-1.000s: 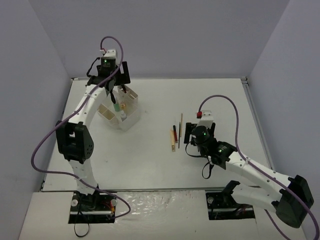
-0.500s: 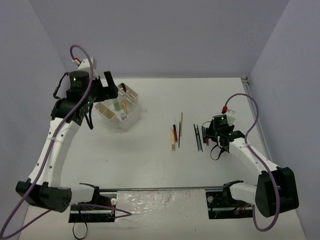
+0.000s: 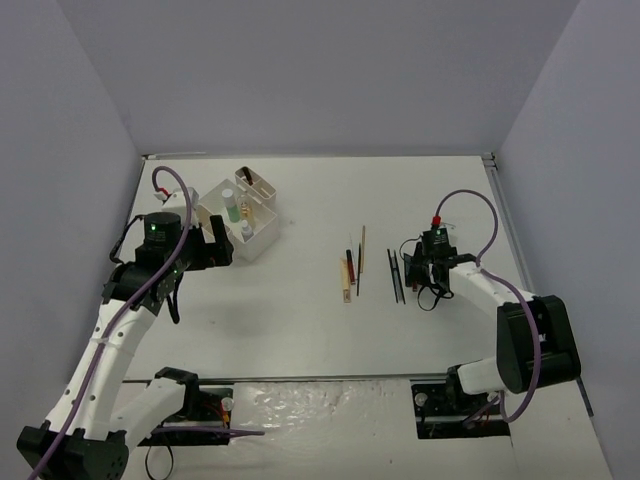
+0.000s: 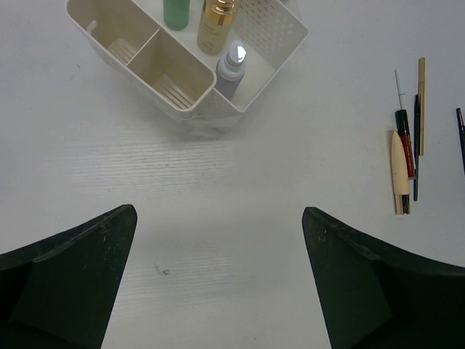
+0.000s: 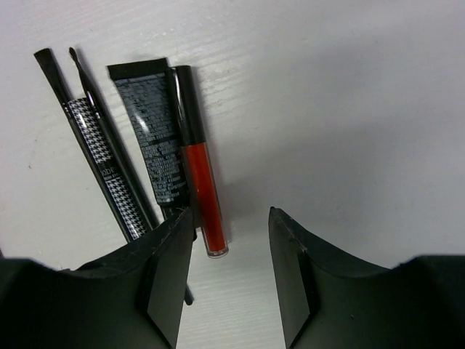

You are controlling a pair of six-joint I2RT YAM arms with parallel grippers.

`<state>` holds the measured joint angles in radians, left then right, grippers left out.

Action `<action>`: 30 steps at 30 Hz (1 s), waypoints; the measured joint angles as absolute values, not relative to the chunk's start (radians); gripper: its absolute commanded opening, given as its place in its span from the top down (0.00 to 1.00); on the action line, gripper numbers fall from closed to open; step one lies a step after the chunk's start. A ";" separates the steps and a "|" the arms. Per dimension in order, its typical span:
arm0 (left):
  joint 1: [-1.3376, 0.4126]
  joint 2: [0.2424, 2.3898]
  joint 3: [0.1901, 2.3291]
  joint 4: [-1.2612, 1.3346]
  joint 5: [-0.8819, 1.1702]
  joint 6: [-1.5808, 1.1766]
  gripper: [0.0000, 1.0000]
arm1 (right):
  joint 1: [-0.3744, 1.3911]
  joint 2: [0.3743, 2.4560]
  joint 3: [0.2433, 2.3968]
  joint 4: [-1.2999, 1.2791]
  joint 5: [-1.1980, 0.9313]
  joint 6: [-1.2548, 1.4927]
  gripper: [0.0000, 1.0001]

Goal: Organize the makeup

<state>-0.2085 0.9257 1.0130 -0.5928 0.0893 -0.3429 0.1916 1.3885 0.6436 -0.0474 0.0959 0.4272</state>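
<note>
I'm looking down on a white desk (image 3: 300, 320) boxed in by plain pale lilac walls (image 3: 330, 70). Up close the surface is matt and faintly ribbed, with one small dark speck (image 4: 161, 271) on it.

The left gripper (image 3: 218, 243) hangs near the desk's left side, its fingers (image 4: 80, 269) spread wide and released, with nothing between them. Just beyond it sits the white compartmented plastic box (image 4: 270, 33). The pale green bottle (image 4: 175, 12), gold bottle (image 4: 216, 25) and grey-lilac bottle (image 4: 231, 69) stand upright in one section of it.

Mid-desk, well apart from the box, lies a loose row: a thick cream stick (image 4: 399, 171), a red stick (image 4: 405, 142), a thin black pencil (image 4: 415, 156) and a tan pencil (image 4: 421, 105).

Further right I've got the right gripper (image 3: 415, 268) low over another cluster. There I see a houndstooth-patterned brush stick, a plain black stick, a black printed squeeze tube (image 5: 152, 138) and a red gloss tube with a black cap (image 5: 200, 182), all flat on the desk and side by side. The right fingers (image 5: 167, 269) stand partway apart and clamp nothing. The red tube's end lies in the gap, close to the finger on the black tube's side. I cannot tell whether that finger touches it.
</note>
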 measured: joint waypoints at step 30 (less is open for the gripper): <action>-0.209 0.935 1.048 -0.593 0.212 -0.377 0.03 | 0.252 1.297 0.694 -0.078 0.132 0.375 1.00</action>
<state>-0.2091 0.9353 1.0478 -0.5928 0.2121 -0.3771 0.2516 1.2971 0.6936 -0.0777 0.1319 0.3748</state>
